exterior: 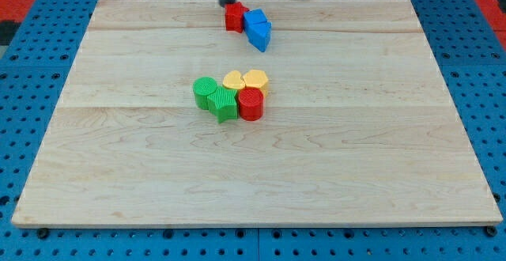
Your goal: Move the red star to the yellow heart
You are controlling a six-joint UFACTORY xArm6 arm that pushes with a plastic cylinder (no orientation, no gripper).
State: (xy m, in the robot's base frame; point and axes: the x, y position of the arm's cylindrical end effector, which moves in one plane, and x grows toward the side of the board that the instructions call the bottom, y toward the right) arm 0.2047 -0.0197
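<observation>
The red star point(234, 16) lies near the view's top edge of the wooden board point(118, 174). My tip point(227, 5) stands just above and left of the star, touching or almost touching it. Two blue blocks point(258, 28) press against the star's right side. The yellow heart point(233, 80) sits near the board's middle, in a tight cluster well below the star. A second yellow block point(256, 79) lies next to the heart on its right.
The cluster also holds a green block point(205, 92) at the left, a green star-like block point(225, 104) below the heart, and a red cylinder point(251, 103) at the lower right. A blue pegboard point(32, 95) surrounds the board.
</observation>
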